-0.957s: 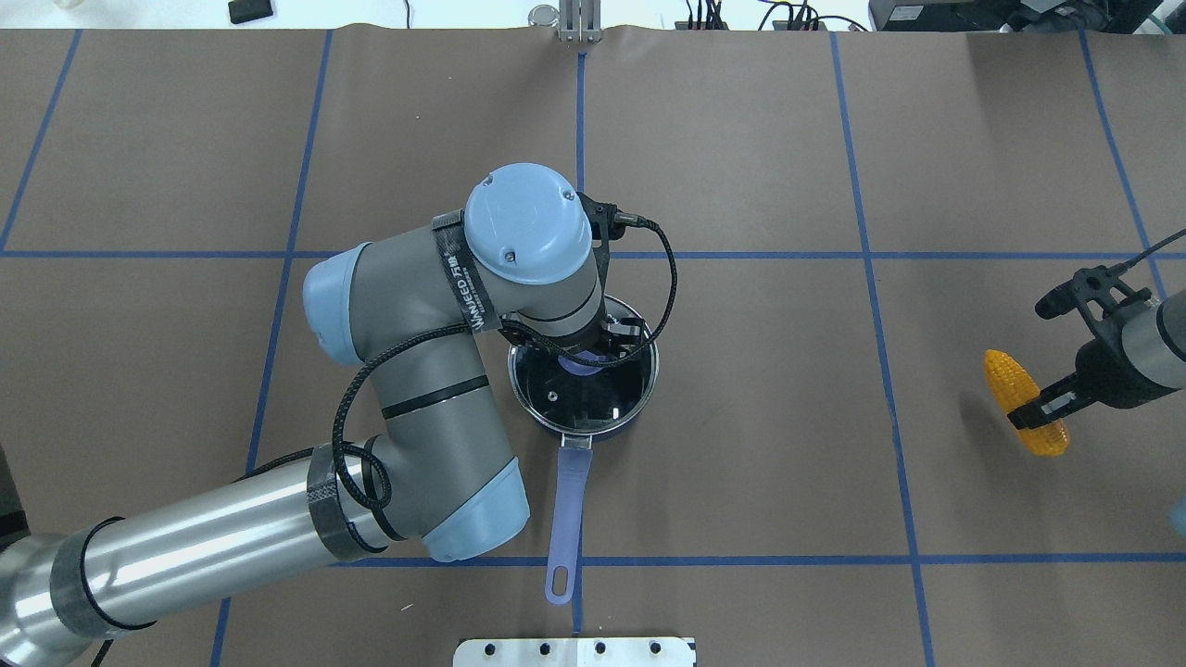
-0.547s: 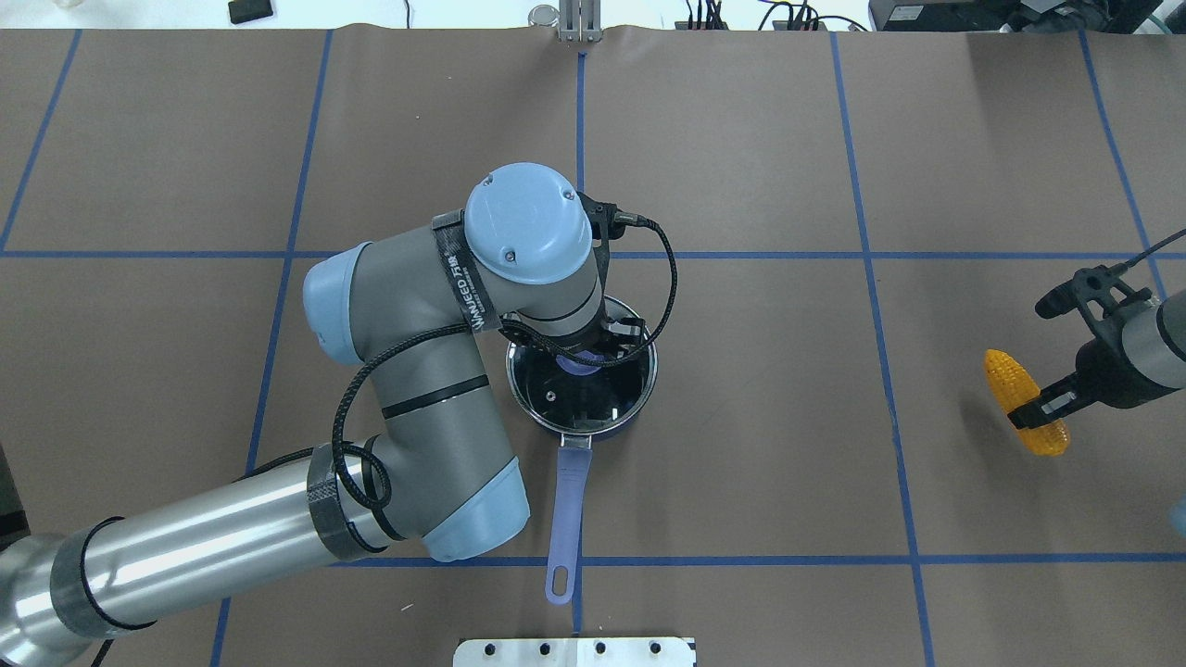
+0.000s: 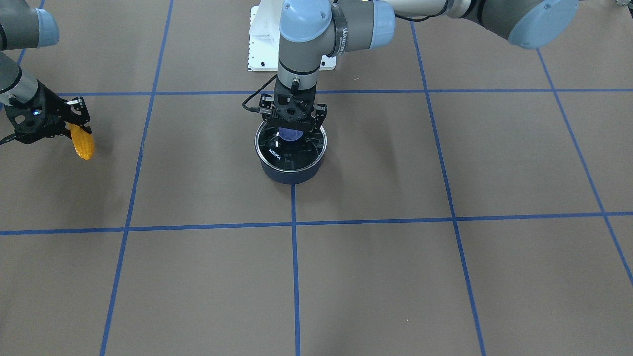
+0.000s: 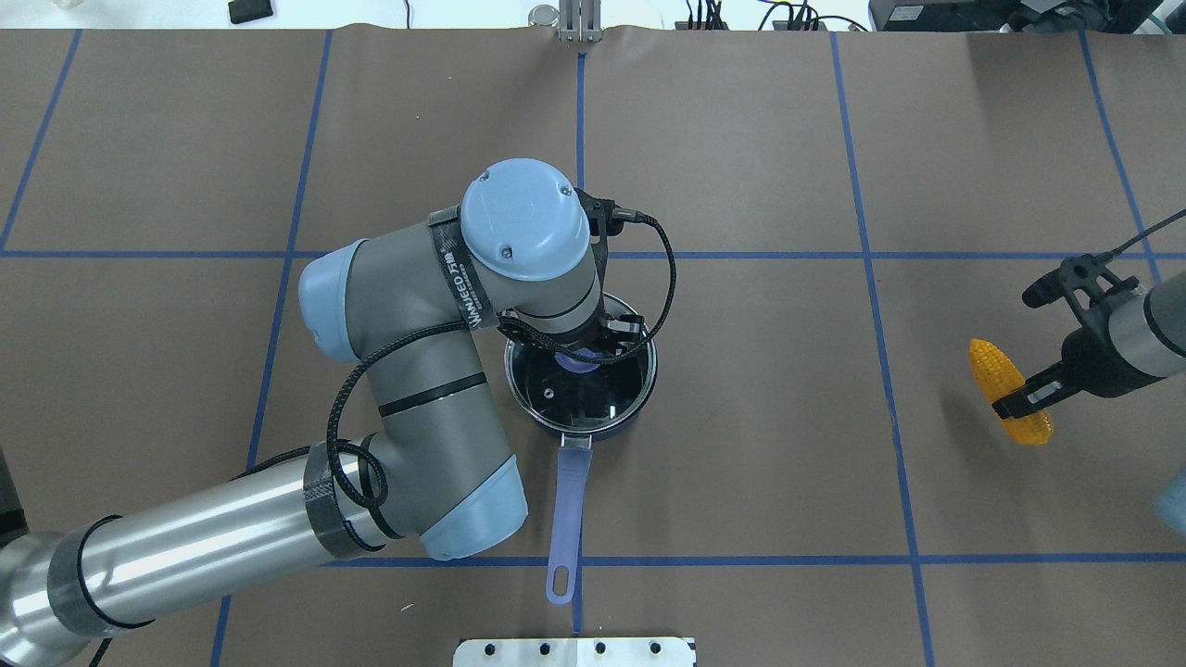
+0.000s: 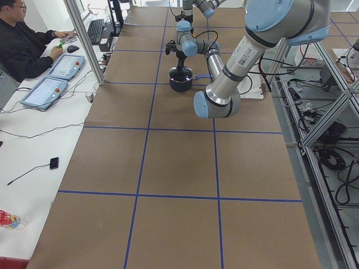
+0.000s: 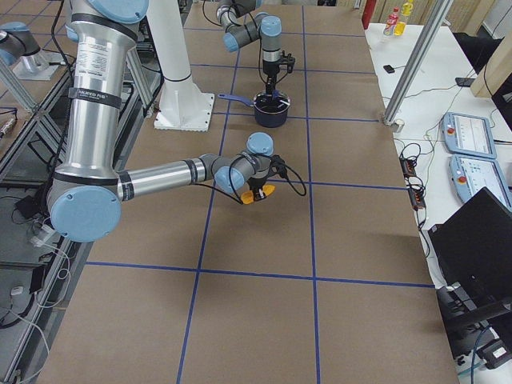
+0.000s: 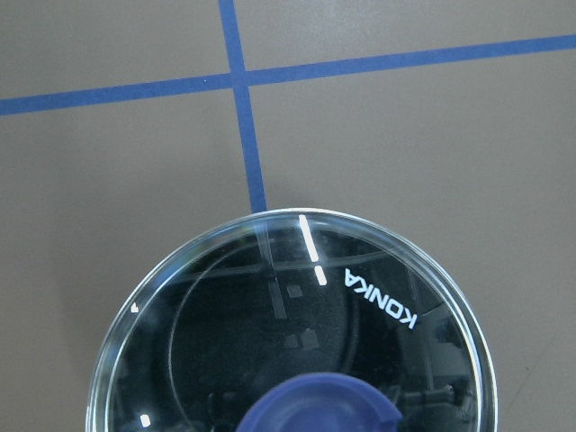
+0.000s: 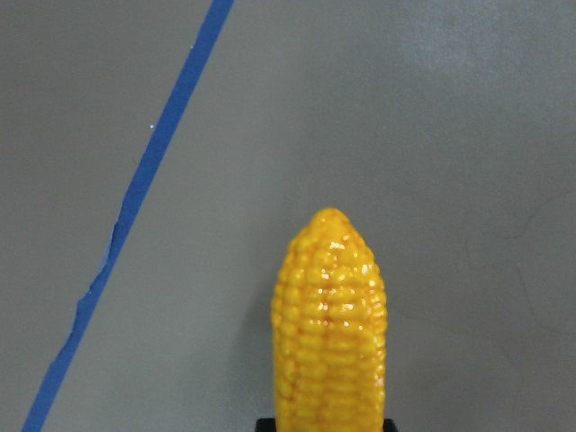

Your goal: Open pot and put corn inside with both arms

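- Left gripper (image 3: pixel 292 131) points straight down over the pot, its fingers closed on the purple knob (image 7: pixel 319 409) of the glass lid (image 7: pixel 225 315).
- Marked KONKA, the glass lid lies level over the mouth of the pot (image 4: pixel 602 428). Whether it touches the rim or hangs just clear, I cannot tell.
- Near the table's middle, the pot stands on a blue tape line (image 4: pixel 579 139), with its long handle (image 4: pixel 567 500) pointing to 6 o'clock in the overhead view.
- Right gripper (image 4: pixel 1006 405) is clamped across the corn (image 4: pixel 990 366), near the cob's middle.
- From the pot, the corn is at 3 o'clock in the overhead view and well apart from it. Its tapered tip points to about 11 o'clock, and a shadow falls on the table (image 4: pixel 741 417) beside it.
- Coming in from 8 o'clock, the left arm (image 4: pixel 408 371) has its elbow folded just beside the pot at 9 o'clock; the right arm (image 4: pixel 1144 329) reaches in from 3 o'clock.
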### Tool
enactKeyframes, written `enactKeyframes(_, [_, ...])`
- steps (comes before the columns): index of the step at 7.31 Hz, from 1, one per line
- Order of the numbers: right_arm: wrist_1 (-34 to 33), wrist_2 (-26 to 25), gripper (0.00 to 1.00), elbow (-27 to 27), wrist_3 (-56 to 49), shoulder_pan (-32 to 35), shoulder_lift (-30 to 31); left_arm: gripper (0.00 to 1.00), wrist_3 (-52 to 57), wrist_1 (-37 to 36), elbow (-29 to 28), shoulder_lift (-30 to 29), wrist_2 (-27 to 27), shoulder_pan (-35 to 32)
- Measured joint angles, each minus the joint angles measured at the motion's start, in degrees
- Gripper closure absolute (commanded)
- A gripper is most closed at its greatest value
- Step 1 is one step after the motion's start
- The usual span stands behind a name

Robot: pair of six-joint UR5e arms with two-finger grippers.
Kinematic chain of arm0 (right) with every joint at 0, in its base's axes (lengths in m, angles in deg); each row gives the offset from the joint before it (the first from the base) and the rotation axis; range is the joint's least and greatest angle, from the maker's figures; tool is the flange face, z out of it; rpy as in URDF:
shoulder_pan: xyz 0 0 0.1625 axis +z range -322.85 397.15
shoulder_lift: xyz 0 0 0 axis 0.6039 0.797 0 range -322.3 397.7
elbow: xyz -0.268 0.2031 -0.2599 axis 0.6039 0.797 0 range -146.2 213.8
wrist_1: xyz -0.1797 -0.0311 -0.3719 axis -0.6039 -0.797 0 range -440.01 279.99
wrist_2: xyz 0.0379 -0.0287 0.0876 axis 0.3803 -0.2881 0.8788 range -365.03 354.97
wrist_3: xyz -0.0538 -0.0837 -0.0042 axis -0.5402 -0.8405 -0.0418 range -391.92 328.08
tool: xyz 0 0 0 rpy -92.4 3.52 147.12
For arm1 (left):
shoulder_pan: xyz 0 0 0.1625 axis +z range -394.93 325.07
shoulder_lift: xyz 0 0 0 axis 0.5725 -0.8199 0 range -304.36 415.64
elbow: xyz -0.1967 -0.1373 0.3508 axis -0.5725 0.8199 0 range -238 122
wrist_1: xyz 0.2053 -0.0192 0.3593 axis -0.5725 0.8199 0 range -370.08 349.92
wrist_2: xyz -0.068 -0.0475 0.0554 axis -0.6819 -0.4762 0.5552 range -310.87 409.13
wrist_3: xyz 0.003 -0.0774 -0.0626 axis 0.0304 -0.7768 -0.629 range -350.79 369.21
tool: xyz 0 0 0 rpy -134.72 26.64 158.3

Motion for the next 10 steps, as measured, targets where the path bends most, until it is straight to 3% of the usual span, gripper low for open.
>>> enactKeyframes(3, [-0.5, 5.0, 0.55, 0.1, 0.7, 0.3, -6.0, 0.44, 0.7, -0.1, 0.4, 0.1, -5.0, -3.2])
enactKeyframes(5, [-4.2, 7.3, 0.55, 0.3, 4.4, -0.3, -15.1, 0.44, 3.0, -0.1, 1.0, 1.1, -7.2, -5.9])
enactKeyframes(8, [-11.1, 6.1, 0.55, 0.5, 15.4, -6.2, -30.3, 0.44, 11.1, 0.2, 4.1, 7.1, -12.0, -12.4])
enactKeyframes(10, [-13.1, 1.8, 0.55, 2.4, 17.6, -10.6, -37.2, 0.44, 18.0, 0.5, 5.1, 10.8, -14.2, -16.7])
